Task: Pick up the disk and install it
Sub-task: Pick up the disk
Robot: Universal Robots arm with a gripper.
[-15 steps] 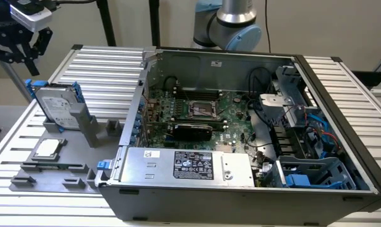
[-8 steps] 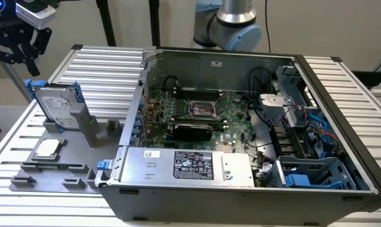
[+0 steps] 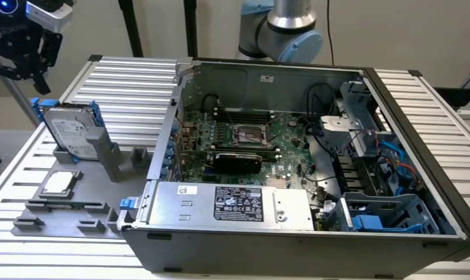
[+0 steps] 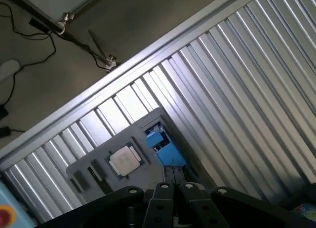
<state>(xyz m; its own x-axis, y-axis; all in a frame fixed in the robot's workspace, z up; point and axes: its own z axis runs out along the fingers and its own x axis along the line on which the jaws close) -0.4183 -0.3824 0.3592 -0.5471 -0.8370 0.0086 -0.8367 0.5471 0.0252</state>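
Observation:
The disk (image 3: pixel 69 133) stands upright on its edge in a grey holder (image 3: pixel 102 153) at the exterior view's left, its white label facing the camera and its blue carrier framing it. My gripper (image 3: pixel 20 73) hangs above and a little to the left of it, apart from it, closed and holding nothing. In the wrist view the disk (image 4: pixel 167 150) appears edge-on from above as a blue strip, just beyond my gripper (image 4: pixel 174 208).
An open computer case (image 3: pixel 410 111) takes up the middle and right, with a blue-grey drive cage (image 3: pixel 386 213) at its near right corner and a silver power supply (image 3: pixel 235 204). A small square chip (image 3: pixel 59 182) lies on the grey fixture (image 3: pixel 63 219). The table is ribbed aluminium (image 3: pixel 133 87).

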